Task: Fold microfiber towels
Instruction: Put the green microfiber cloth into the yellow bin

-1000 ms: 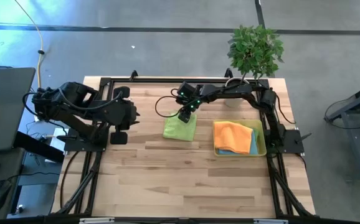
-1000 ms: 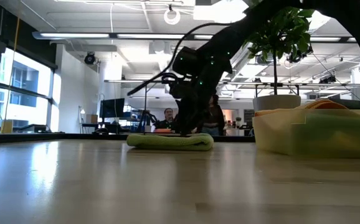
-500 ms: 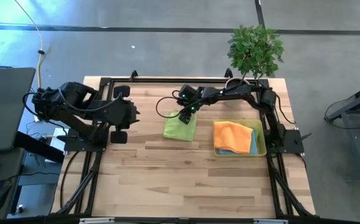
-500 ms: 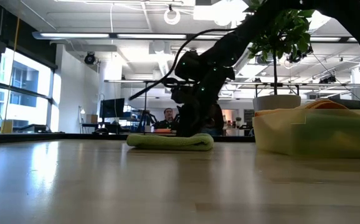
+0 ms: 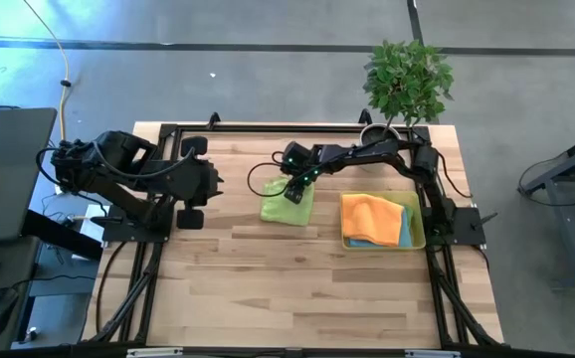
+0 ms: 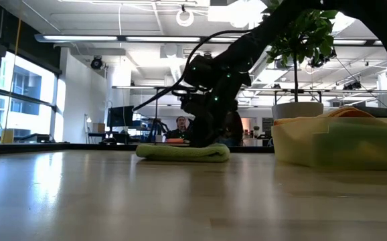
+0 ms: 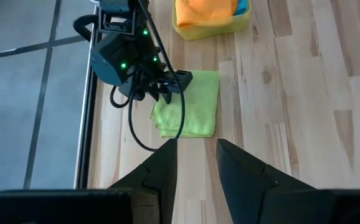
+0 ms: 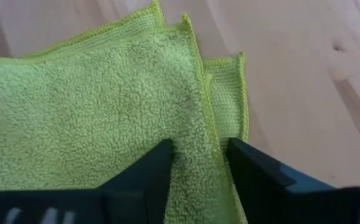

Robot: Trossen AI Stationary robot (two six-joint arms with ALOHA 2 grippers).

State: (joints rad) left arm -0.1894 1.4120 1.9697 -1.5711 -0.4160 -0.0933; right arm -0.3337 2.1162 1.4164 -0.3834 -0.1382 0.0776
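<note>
A lime green microfiber towel (image 5: 286, 207) lies folded in layers on the wooden table, left of the bin. My right gripper (image 5: 293, 189) reaches down onto its far part. In the right wrist view its open fingers (image 8: 198, 149) stand on either side of the top layer's hemmed edge (image 8: 206, 112), near a corner. A lower layer (image 8: 231, 93) sticks out beside that edge. My left gripper (image 7: 197, 149) is open and waits high over the table's left side (image 5: 211, 184), holding nothing. An orange towel (image 5: 372, 213) lies over a blue one (image 5: 377, 241) in the bin. My right gripper comes at the green towel from above, slanting toward the table's left. Its fingertips (image 6: 203, 140) reach down to the towel's top surface beside the top layer's edge. I cannot tell whether they touch the cloth. The towel lies flat on the table.
A yellow-green bin (image 5: 419, 227) stands at the table's right side. A potted plant (image 5: 407, 75) in a white pot stands at the far right corner. A black frame (image 5: 268, 127) borders the table. Bare wood lies toward the near edge (image 5: 297, 288). People sit in the room beyond.
My right gripper has sunk a little onto the green towel and drifted slightly toward the table's near edge. The towel has stayed where it lay.
</note>
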